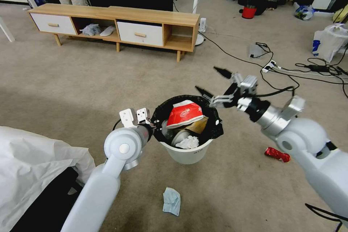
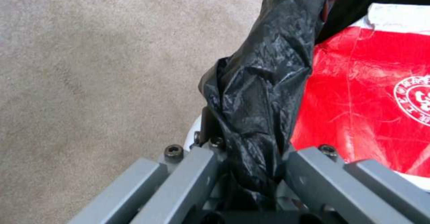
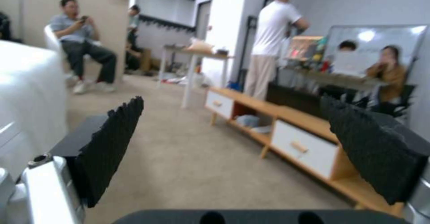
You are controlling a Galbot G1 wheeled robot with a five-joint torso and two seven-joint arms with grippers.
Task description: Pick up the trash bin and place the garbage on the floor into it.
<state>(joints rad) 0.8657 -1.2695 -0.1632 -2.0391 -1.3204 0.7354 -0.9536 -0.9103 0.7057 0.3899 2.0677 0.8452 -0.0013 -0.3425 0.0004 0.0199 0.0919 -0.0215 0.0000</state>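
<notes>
The trash bin (image 1: 187, 154), white with a black bag (image 2: 264, 93) folded over its rim, is in the middle of the head view. My left gripper (image 1: 155, 121) (image 2: 251, 150) is shut on the rim's left side, pinching the bag. Inside the bin lie a red-white packet (image 1: 183, 113) (image 2: 372, 99), brown paper (image 1: 198, 125) and a crumpled white tissue (image 1: 188, 142). My right gripper (image 1: 209, 79) (image 3: 242, 133) hangs open and holds nothing, well above the bin's rim and off to its right. On the carpet lie a red wrapper (image 1: 277, 154) and a light blue mask (image 1: 171, 201).
A low wooden cabinet (image 1: 119, 25) stands across the carpet beyond the bin. Cables and a power strip (image 1: 270, 66) run over the floor at the right, near a white plastic bag (image 1: 331, 41). White cloth (image 1: 32, 166) covers something at the lower left.
</notes>
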